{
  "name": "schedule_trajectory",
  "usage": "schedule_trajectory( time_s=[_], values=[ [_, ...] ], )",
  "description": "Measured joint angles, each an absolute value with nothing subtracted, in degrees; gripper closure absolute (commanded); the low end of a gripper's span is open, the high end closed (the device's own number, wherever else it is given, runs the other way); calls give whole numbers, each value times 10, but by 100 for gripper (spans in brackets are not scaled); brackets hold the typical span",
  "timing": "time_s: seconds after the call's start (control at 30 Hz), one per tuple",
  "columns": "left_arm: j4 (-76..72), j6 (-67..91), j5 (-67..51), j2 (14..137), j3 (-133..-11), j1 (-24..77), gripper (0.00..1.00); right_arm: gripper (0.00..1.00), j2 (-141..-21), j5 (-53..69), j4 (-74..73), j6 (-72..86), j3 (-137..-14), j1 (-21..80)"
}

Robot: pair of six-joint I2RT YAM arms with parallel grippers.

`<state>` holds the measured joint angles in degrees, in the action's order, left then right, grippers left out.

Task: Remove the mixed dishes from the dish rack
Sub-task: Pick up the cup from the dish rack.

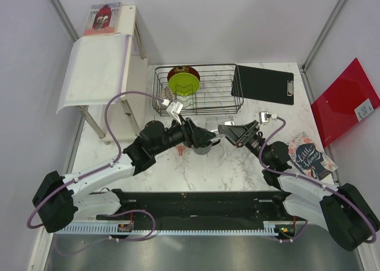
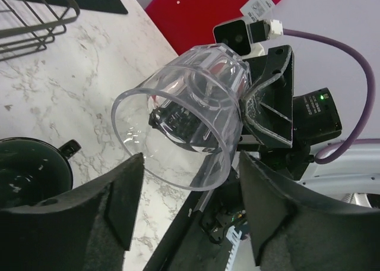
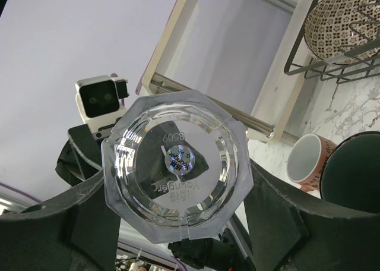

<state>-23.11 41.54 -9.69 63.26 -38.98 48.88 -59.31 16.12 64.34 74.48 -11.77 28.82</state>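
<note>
Right gripper [image 3: 178, 176] fills its own wrist view, its jaws clamped on either side of the clear glass [image 3: 177, 164], whose faceted base faces that camera. The glass lies on its side in the air above the marble worktop [image 1: 196, 173], its open mouth turned toward the left gripper [image 2: 191, 157]. The left jaws stand spread, one at each side of the rim; whether they press on it cannot be told. Just below the two grippers the dark grey mug [image 1: 202, 147] stands on the worktop with the orange-red cup [image 3: 309, 161] just beside it, both out of the dish rack [image 1: 199, 66]. Inside the rack the lime-green plate [image 1: 183, 81] stands on edge against the dark red patterned bowl [image 1: 181, 69], and the small pink-white patterned bowl [image 3: 341, 21] leans in the rack's near left corner.
</note>
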Motion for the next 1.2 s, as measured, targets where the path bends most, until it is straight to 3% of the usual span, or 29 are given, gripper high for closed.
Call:
schedule_trajectory(
  time_s=[0.07, 0.33, 0.43, 0.53, 0.57, 0.6, 0.63, 0.67, 0.7, 0.77, 1.0, 1.2],
  values=[
    [-241, 423, -108, 647, -390, 489, 41, 100, -596, 162, 645, 741, -118, 292],
    [-265, 433, -132, 658, -390, 489, 51, 100, -639, 161, 662, 736, -123, 311],
    [-268, 433, -137, 658, -390, 490, 64, 100, -656, 163, 665, 733, -131, 325],
    [-263, 437, -137, 658, -390, 488, 98, 100, -665, 159, 671, 733, -139, 329],
    [-267, 443, -140, 658, -390, 488, 98, 100, -665, 157, 675, 734, -140, 329],
    [-272, 448, -142, 657, -391, 488, 98, 87, -662, 156, 679, 739, -140, 330],
    [-275, 451, -147, 655, -393, 488, 98, 69, -656, 156, 677, 740, -142, 331],
    [-275, 451, -151, 653, -396, 488, 98, 36, -646, 153, 667, 739, -146, 331],
    [-270, 452, -152, 651, -404, 489, 98, 21, -632, 150, 644, 736, -153, 332],
    [-258, 451, -149, 649, -417, 488, 98, 2, -596, 140, 574, 711, -179, 333],
    [-117, 389, -101, 673, -507, 488, 98, 2, -496, 12, 186, 529, -321, 347],
    [77, 331, -66, 744, -592, 493, 98, 2, -458, -181, -9, 435, -398, 339]
  ],
)
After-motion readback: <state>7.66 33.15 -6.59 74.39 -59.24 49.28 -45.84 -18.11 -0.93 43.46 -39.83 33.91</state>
